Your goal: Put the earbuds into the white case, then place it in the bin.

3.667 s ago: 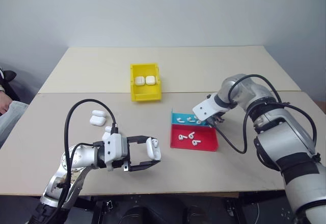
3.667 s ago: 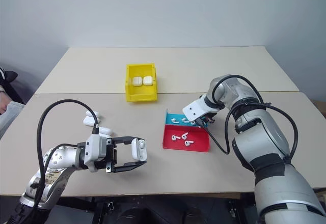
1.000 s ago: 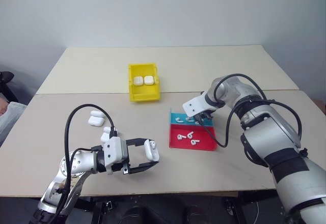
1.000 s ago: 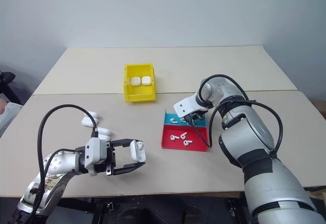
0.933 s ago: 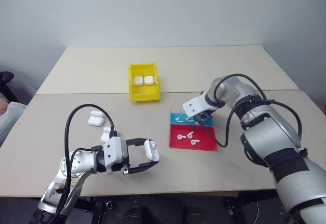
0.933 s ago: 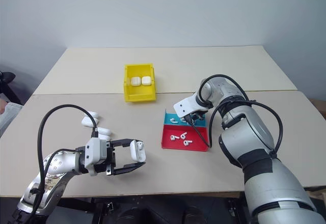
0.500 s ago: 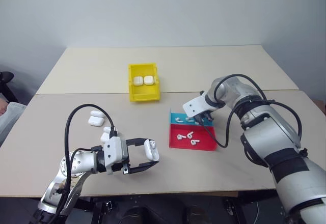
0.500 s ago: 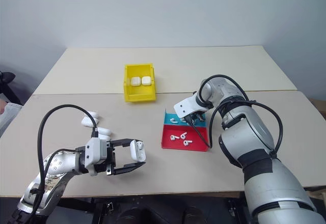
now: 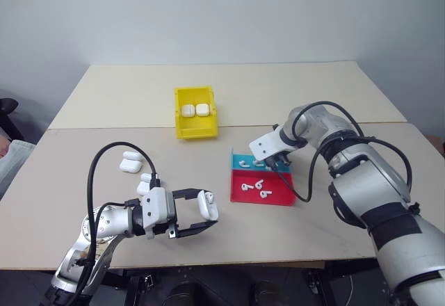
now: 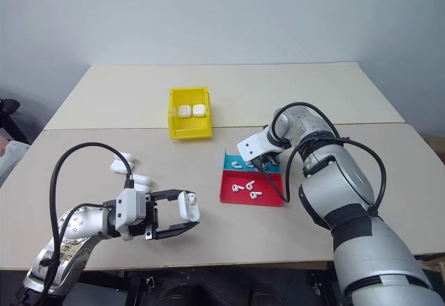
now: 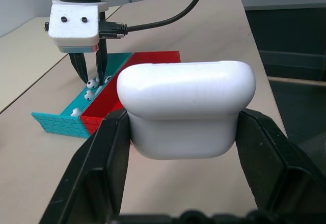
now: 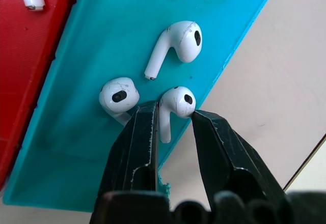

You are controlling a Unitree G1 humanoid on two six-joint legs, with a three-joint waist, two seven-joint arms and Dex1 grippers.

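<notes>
Your right gripper (image 12: 170,119) is down in the cyan half of the tray (image 12: 97,40), jaws nearly closed on one earbud (image 12: 175,104), with the bud's stem running down between the two black fingers (image 12: 140,137) and its round head poking out just past the tips. It looks pinched but I can't tell how firmly, so treat it as a maybe. These buds are tiny, glossy hard plastic and next to weightless, so I'd expect them to squirt out sideways rather than break if you squeeze off-centre. Grab on the stem, or where the stem meets the head, not on the rounded head itself. A second earbud (image 12: 118,95) sits touching the outside of one finger, so watch that it doesn't get dragged along when you lift, and a third earbud (image 12: 175,43) lies a little further ahead of the tips. Your left gripper (image 11: 181,132) is clamped on the white case (image 11: 186,107), a finger on each short side, lid looking open from here. The case is smooth and rounded too, so it'll probably want to slip if you relax the grip; keep it square between the pads. The yellow bin (image 9: 197,115) is well away from both hands, across the table, with two cases already in it.
</notes>
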